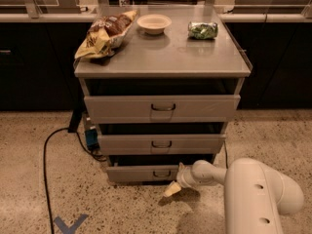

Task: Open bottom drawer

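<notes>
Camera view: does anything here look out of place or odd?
Only small things. The chip bag hangs over the cabinet top's left front corner. A black cable trails loose on the floor left of the cabinet. The gripper is low, just in front of the bottom drawer, right of its handle.

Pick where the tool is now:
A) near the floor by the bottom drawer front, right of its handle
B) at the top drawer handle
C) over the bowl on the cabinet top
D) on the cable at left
A: the tool hangs low by the floor at the right end of the bottom drawer front, just below and right of its handle.
</notes>
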{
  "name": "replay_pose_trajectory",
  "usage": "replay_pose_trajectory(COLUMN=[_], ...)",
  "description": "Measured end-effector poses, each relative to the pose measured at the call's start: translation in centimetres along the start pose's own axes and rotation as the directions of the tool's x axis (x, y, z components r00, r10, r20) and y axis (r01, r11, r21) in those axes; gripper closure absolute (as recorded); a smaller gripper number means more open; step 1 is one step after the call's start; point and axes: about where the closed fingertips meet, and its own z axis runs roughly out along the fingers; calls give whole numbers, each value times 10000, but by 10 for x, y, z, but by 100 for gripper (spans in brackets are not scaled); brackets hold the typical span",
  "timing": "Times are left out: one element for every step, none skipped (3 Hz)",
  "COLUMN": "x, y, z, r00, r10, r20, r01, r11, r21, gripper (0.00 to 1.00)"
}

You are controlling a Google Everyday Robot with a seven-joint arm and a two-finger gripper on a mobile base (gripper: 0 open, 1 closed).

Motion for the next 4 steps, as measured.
replay_pose_trajectory(x=[0,-6,-22,-35], y=[0,-1,-18,-30], z=[0,-2,-2,4], r00=[10000,9999,9991,9987], r10=[-2,-152,-385,-464], r20=[1,77,193,231], r01=[2,151,376,450], r11=[10000,9998,9982,9973], r21=[1,130,470,575], gripper=[0,0,0,0])
